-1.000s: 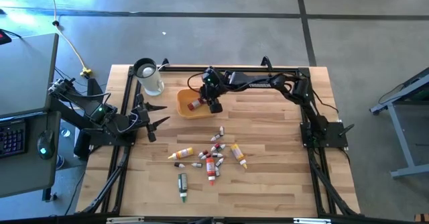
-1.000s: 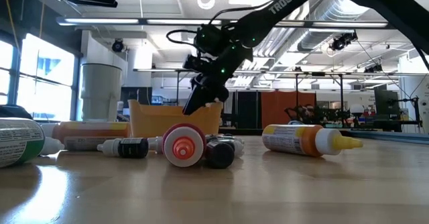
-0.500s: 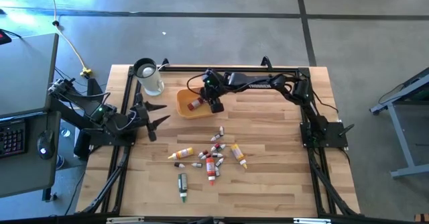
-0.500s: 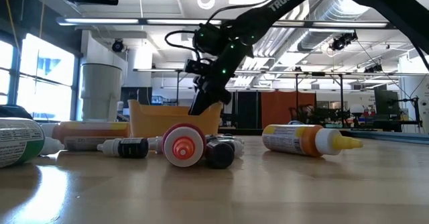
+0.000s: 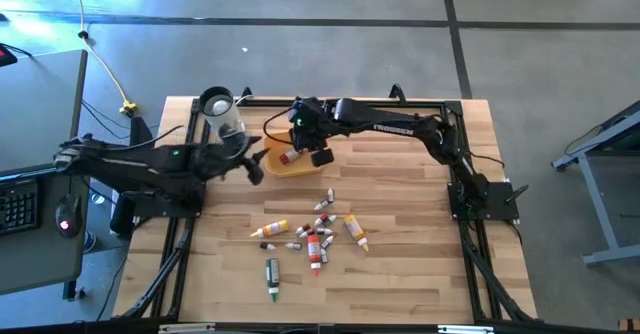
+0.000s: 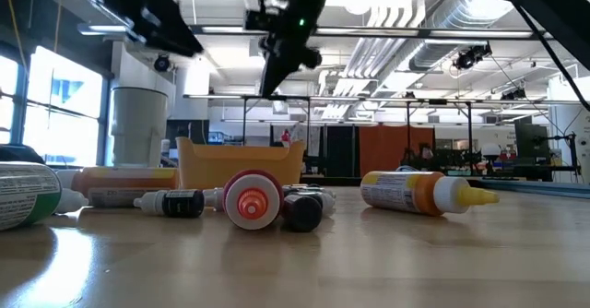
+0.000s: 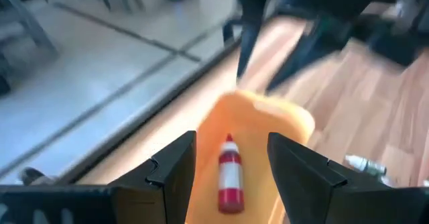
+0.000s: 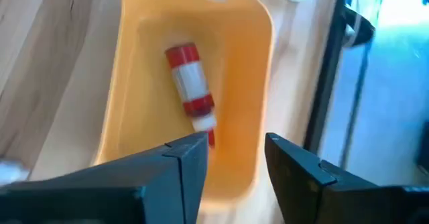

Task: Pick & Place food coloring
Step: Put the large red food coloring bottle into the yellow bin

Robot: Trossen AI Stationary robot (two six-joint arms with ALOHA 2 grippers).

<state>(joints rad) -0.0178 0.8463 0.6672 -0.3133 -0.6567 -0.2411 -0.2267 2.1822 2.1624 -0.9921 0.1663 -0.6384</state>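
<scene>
Food coloring bottle [image 8: 190,92] sits in the tray [image 8: 251,63], so the empty, part-open right gripper [image 8: 234,158] should lift straight clear; left gripper [image 7: 231,158] hangs open and empty nearby.

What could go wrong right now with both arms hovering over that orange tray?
1. The left gripper and right gripper both sit at the orange tray, on opposite sides, so the arms might collide.
2. The left arm passes right beside the white jug and could tip it.
3. The red bottle lies loose in the tray; a bump to the tray might shift it or roll it out.
</scene>
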